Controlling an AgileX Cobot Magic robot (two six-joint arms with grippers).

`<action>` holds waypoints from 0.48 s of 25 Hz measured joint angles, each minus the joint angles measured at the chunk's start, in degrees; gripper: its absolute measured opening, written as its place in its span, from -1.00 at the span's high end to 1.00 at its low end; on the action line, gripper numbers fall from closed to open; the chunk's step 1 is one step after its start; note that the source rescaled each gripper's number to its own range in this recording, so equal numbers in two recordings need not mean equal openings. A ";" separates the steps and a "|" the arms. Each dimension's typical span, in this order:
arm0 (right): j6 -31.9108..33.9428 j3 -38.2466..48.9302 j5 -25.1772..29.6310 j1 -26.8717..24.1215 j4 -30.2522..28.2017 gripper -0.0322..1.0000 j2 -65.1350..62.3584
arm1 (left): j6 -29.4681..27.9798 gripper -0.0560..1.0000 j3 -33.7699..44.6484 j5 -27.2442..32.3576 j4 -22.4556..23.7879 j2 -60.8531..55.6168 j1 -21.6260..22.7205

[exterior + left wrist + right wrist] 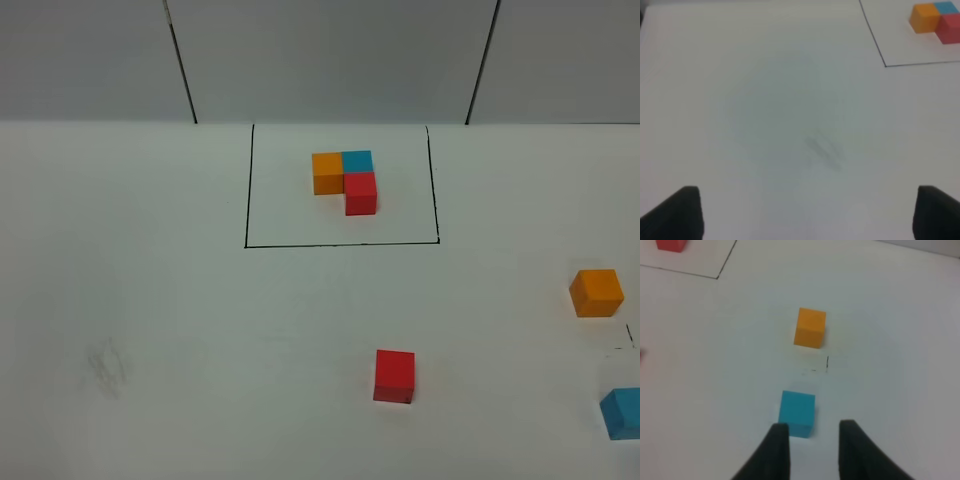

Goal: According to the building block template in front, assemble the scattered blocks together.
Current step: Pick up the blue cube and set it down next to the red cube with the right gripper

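The building block template [345, 180] sits inside a thin black rectangle [340, 244] at the back: orange and blue in a row, red joined to the blue. It also shows in the left wrist view [937, 20]. The scattered blocks lie apart in front of it: red [394, 375], orange [597, 292] and blue [622, 413] at the right edge. My left gripper [805, 190] is open and empty over bare table. My right gripper [813, 424] has its fingers slightly apart and empty, just short of the blue cube [797, 412]. The orange cube [810, 328] lies beyond it.
A faint grey smudge [105, 365] marks the table at the left. A short black mark [827, 362] lies between the orange and blue cubes. A grey back wall [330, 60] stands behind the table. Neither arm shows in the exterior high view.
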 joint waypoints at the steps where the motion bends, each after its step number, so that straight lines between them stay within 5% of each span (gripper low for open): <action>1: 0.00 0.00 0.00 0.00 0.00 0.94 0.00 | -0.75 -0.66 0.48 0.00 0.00 -1.25 1.29; 12: 0.00 0.00 0.00 0.00 0.00 0.94 0.00 | -1.91 -0.56 6.04 -0.24 1.02 -2.16 5.34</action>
